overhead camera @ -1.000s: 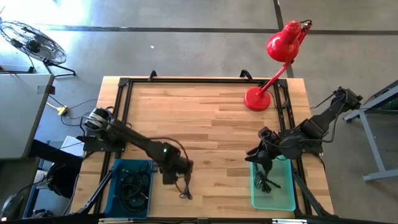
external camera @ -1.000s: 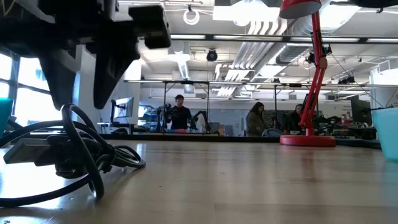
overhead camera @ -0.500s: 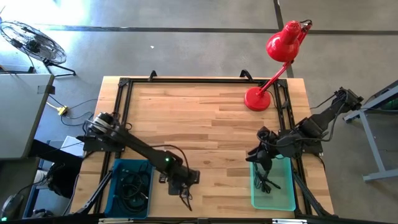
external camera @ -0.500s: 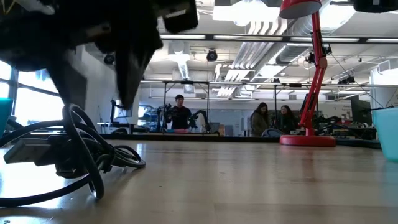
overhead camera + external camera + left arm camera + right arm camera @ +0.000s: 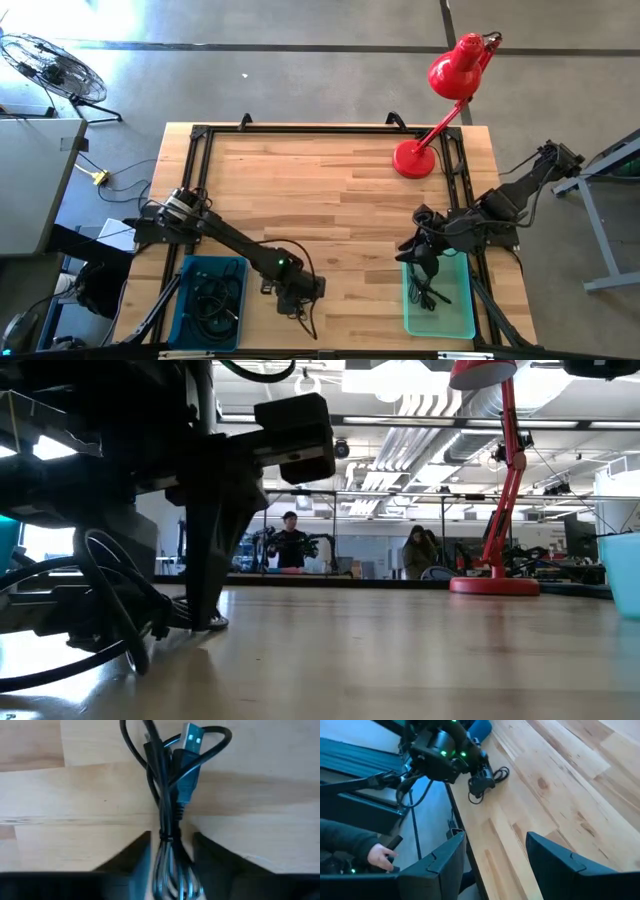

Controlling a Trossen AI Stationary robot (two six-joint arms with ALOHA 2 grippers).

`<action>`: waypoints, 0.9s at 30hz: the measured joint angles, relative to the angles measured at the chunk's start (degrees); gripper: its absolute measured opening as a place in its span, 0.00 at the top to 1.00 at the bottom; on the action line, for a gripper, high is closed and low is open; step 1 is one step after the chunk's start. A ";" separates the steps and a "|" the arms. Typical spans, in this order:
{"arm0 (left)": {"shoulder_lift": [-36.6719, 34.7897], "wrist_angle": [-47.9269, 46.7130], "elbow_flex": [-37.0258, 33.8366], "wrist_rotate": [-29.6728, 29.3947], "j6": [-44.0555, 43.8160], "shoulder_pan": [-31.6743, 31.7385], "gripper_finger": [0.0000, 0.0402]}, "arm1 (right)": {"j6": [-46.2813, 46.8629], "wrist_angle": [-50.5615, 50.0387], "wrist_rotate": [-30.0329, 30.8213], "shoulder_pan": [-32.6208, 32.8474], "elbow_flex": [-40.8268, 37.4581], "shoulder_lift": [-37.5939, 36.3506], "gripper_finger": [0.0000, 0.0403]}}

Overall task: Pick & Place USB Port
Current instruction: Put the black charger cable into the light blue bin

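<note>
One USB cable (image 5: 170, 815), a black coiled bundle with a single silver plug at its end, lies on the wooden worktop (image 5: 320, 200) near the front edge, just right of the blue bin (image 5: 210, 300). The left gripper (image 5: 298, 297) stands directly over it; in the left wrist view the jaws are parted, one dark finger (image 5: 132, 862) on each side of the bundle, the cords running down between them, though whether the fingers touch the cable cannot be told. In the low view the cable (image 5: 100, 610) rests flat on the planks under the gripper's dark bulk. There are two bins: the blue one holds a tangle of dark cables, and a translucent green bin (image 5: 440, 305) at the front right holds one dark cable. The right gripper (image 5: 418, 258) hovers at the green bin's back edge, jaws part open and empty in its own wrist view. One red desk lamp (image 5: 440, 100) with a round base stands at the back right corner. The worktop's middle, made of pale butcher-block strips, is bare and open between the arms. A black metal frame (image 5: 200, 150) edges the worktop.
</note>
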 joint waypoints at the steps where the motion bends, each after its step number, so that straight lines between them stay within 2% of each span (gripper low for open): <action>1: 0.06 -0.36 0.32 -0.37 0.00 0.00 0.71 | -0.99 0.49 -0.04 0.00 0.00 0.00 0.51; 4: 0.34 -3.46 2.55 -6.04 0.88 -0.35 0.91 | -5.30 2.97 -0.03 0.01 0.00 0.00 0.51; 5: 0.60 -5.31 4.12 -7.79 1.24 -0.48 0.94 | -7.22 4.23 -0.04 0.07 0.00 0.02 0.51; 8: 0.74 -10.85 8.43 -12.73 2.55 0.03 0.93 | -14.37 9.77 0.05 0.07 0.00 0.02 0.51; 10: 0.74 -12.82 11.71 -13.49 4.19 0.38 0.93 | -19.62 14.17 -0.05 0.07 0.00 0.02 0.51; 12: 0.74 -19.23 16.01 -13.28 3.42 1.21 0.96 | -24.67 18.73 -1.21 0.04 0.00 0.02 0.51; 16: 0.61 -31.12 26.38 -16.43 -1.34 4.26 0.97 | -33.28 23.88 -1.67 0.07 0.00 0.00 0.51; 19: 0.61 -36.44 36.17 -18.84 -3.16 6.80 0.96 | -38.53 25.26 -1.62 -0.07 0.00 0.00 0.51; 25: 0.33 -34.75 56.56 -11.14 -13.41 10.40 0.97 | -45.51 26.30 -1.68 -0.75 0.00 -0.07 0.51; 27: -3.14 -25.29 54.11 -6.79 -16.62 11.51 0.97 | -48.80 27.82 -3.05 -1.13 0.91 -0.49 0.51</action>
